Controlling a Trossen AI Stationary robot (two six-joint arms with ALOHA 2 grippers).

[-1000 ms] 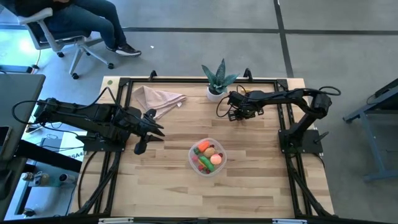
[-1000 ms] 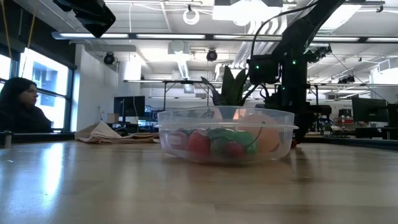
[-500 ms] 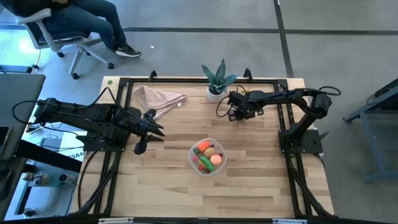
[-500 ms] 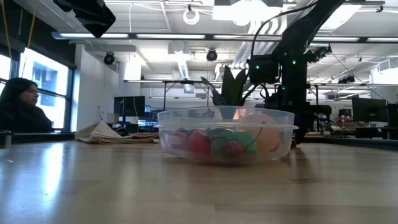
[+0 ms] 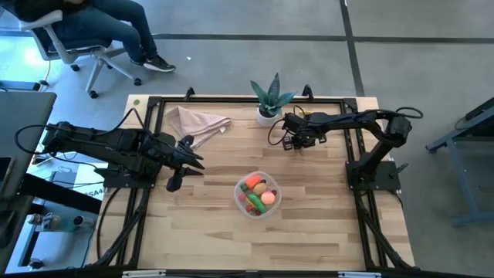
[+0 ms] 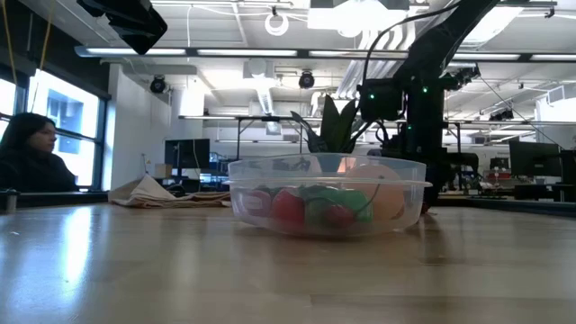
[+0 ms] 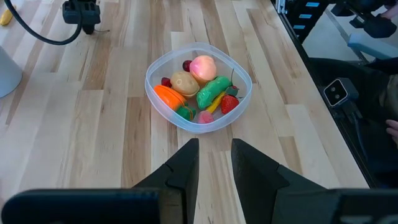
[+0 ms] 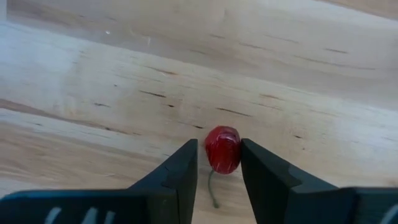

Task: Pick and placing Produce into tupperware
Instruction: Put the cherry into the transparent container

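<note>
R pincer [image 8: 217, 163] around red piece [image 8: 222, 149] near plant [image 5: 269, 97], L pincer [image 7: 215, 163] partly open

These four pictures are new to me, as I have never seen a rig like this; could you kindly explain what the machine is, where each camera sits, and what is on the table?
It is a robot with two dark arms at a wooden table, each ending in a two-finger gripper.

The high view looks down at a slant. The low view looks level across the tabletop into the room. The last two views come from cameras on the wrists.

Mid-table sits a clear round tub already holding toy produce: a carrot, a cucumber, a peach and others. At the far edge are a beige cloth and a potted plant. A person sits beyond the table.

The right gripper is down at the table near the plant, its fingers on either side of a small red piece; whether it is gripped is unclear. The left gripper waits partly open, left of the tub.
</note>
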